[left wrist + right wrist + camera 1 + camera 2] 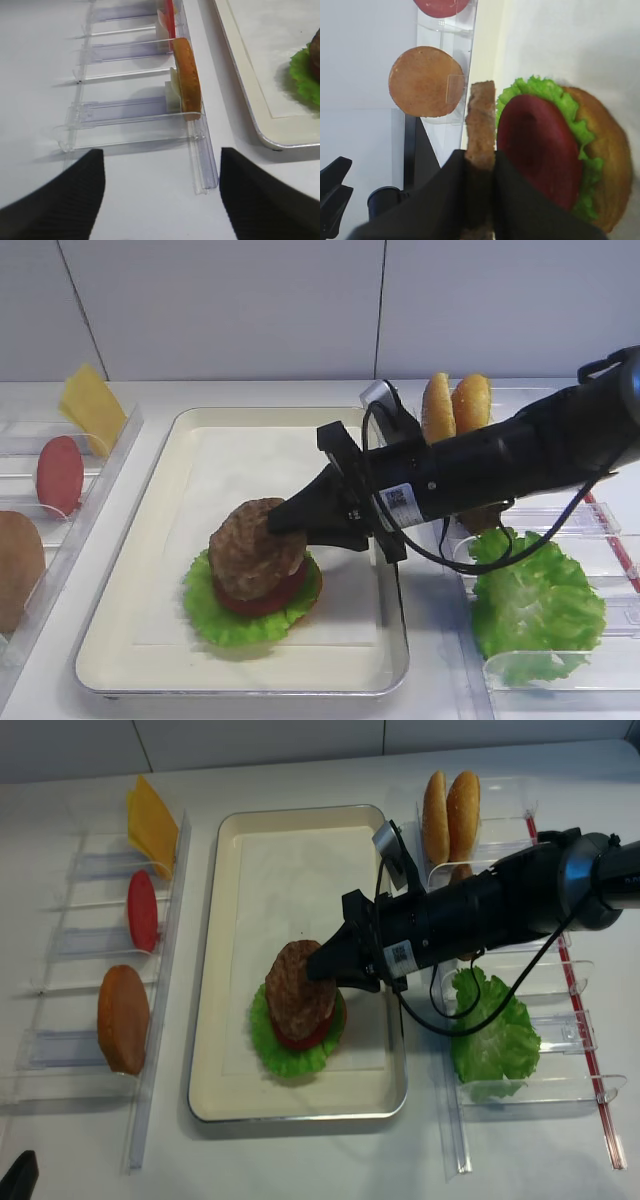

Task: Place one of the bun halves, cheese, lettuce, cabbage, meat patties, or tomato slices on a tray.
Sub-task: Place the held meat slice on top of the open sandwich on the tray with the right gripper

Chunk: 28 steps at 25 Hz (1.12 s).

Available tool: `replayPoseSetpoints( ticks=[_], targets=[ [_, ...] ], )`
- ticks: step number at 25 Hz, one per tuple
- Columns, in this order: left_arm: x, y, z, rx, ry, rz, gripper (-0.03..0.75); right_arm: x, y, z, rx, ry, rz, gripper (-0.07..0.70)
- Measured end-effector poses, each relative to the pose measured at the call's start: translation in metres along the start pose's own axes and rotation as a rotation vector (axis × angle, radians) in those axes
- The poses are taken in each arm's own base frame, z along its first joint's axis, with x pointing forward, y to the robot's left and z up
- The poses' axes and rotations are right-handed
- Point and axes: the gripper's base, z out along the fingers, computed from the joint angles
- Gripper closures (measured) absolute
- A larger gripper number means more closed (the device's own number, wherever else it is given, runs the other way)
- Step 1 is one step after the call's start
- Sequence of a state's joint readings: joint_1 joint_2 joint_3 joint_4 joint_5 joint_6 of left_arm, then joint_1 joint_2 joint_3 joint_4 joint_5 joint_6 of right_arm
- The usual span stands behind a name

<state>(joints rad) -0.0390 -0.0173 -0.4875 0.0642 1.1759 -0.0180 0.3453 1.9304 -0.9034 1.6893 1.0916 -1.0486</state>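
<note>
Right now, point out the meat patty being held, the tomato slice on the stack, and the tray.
meat patty point(250, 545), exterior high view, its rough top face.
tomato slice point(537, 145), right wrist view, middle of its red face.
tray point(240, 685), exterior high view, near metal rim.

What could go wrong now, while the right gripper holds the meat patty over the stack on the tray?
1. The right gripper grips the meat patty by its edge, and the patty is tilted; released so, it may slide off the tomato slice.
2. The stack sits near the tray rim; a push could shift the lettuce and bun half.
</note>
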Motion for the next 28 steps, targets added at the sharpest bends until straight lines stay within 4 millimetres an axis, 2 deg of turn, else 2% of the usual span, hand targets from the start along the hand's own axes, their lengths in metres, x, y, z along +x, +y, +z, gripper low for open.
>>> replayPoseSetpoints(
  ticks=[24, 26, 28],
  targets=[
    [0.0000, 0.0000, 0.0000, 0.000, 0.000, 0.000, 0.243, -0.0001, 0.0005, -0.0001, 0.015, 0.016, 0.054, 0.487],
    [0.0000, 0.0000, 0.0000, 0.000, 0.000, 0.000, 0.243, 0.0007, 0.0011, -0.0001, 0.008, 0.025, 0.043, 0.447],
    [0.0000, 0.0000, 0.0000, 0.000, 0.000, 0.000, 0.243, 0.0016, 0.0016, -0.0001, 0.003, 0.036, 0.036, 0.358]
  ],
)
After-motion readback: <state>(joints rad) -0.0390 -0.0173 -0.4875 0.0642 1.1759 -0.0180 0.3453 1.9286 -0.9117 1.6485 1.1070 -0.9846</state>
